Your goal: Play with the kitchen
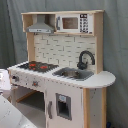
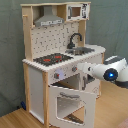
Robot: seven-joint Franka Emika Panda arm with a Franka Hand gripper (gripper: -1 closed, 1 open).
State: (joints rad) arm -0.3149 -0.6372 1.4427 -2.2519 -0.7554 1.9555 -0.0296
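In the second exterior view the white robot arm (image 2: 107,70) with its blue light reaches in from the second exterior view's right, above the swung-open white oven door (image 2: 72,105); its claw is hidden, so I cannot tell its grip. Behind stands the white and light-wood toy kitchen (image 2: 47,75), against a grey curtain (image 2: 10,50). On its worktop (image 2: 75,54) lie a red-ringed black stovetop (image 2: 52,59), then sink (image 2: 82,50) and black faucet (image 2: 75,39).

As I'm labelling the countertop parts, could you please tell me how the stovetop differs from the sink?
The stovetop is flat and black with red rings; the sink is a grey recessed basin. A black faucet arches over the sink, and nothing stands over the stovetop. Both are set into the white countertop.
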